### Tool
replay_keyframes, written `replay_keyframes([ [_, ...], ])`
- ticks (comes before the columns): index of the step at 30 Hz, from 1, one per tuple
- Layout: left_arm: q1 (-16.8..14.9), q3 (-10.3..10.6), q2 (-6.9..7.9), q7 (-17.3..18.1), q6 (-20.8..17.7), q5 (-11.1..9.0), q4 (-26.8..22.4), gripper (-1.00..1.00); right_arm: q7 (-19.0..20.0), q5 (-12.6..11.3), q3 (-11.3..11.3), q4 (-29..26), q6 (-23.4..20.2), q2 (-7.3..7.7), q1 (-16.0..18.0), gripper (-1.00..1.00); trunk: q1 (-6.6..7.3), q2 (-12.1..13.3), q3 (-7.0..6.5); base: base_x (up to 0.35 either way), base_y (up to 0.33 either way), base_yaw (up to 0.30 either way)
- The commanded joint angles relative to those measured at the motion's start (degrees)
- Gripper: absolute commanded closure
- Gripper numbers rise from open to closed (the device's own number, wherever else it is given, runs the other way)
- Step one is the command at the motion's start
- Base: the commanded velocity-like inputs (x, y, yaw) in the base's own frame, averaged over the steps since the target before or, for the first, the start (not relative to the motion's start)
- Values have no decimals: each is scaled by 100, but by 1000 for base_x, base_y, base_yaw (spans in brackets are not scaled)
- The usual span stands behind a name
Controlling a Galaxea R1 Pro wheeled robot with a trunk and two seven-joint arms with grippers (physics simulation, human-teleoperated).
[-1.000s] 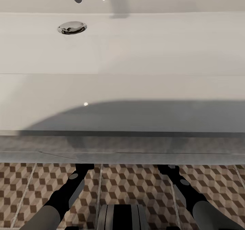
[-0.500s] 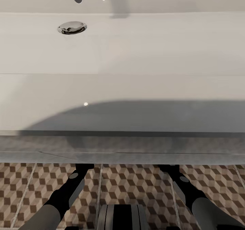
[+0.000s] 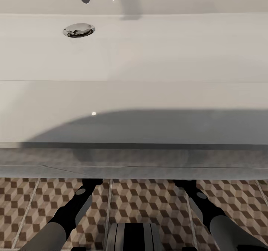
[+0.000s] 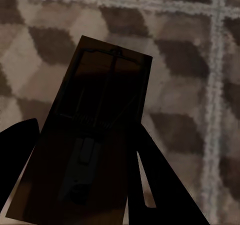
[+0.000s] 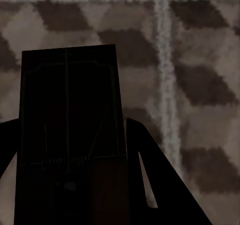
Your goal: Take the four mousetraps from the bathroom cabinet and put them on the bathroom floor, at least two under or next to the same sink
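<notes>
Sink (image 3: 149,50) directly ahead, both arms reaching beneath its front edge over cube-patterned floor (image 3: 149,202). Left gripper (image 4: 82,180) clamps one mousetrap (image 4: 95,140); right gripper (image 5: 70,185) clamps another mousetrap (image 5: 70,115), both above tiles.

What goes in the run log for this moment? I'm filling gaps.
stage: placing under bathroom sink | left gripper: holds mousetrap | right gripper: holds mousetrap | below: bathroom floor

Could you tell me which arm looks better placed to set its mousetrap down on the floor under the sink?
Neither clearly, perhaps the left. Both arms reach under the bathroom sink. The left gripper and right gripper each hold a mousetrap over the bathroom floor; the left one looks slightly nearer the tiles.
</notes>
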State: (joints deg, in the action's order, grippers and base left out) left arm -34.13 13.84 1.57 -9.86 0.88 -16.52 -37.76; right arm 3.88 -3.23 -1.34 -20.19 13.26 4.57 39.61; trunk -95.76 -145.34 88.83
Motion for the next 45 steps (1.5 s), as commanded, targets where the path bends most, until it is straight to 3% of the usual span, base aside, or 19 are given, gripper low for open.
replay_keyframes([
  [1, -33, 48, 9, -51, 9, -57, 49, 100, 52, -55, -15, 6, 18, 0, 3, 100, 1, -1, 3, 0, 0, 0],
  [18, -216, 23, 81, -58, 69, -61, 763, 100, 52, -42, -15, 6, 30, 0, 3, 100, 1, -1, 3, 0, 0, 0],
  [29, -217, 7, 114, -52, 95, -58, 914, 100, 52, -31, -7, 6, 36, 0, 3, 100, 1, -1, 3, 0, 0, 0],
  [34, -217, 12, 100, -51, 388, -62, 1082, 100, 52, -33, -4, 130, 50, 1, 3, 100, 1, -1, 3, 0, 0, 0],
  [45, -217, 13, 83, -51, 443, -64, 1070, 100, 60, -29, 2, 541, 576, 0, 3, 100, 1, -1, 3, 0, 0, 0],
])
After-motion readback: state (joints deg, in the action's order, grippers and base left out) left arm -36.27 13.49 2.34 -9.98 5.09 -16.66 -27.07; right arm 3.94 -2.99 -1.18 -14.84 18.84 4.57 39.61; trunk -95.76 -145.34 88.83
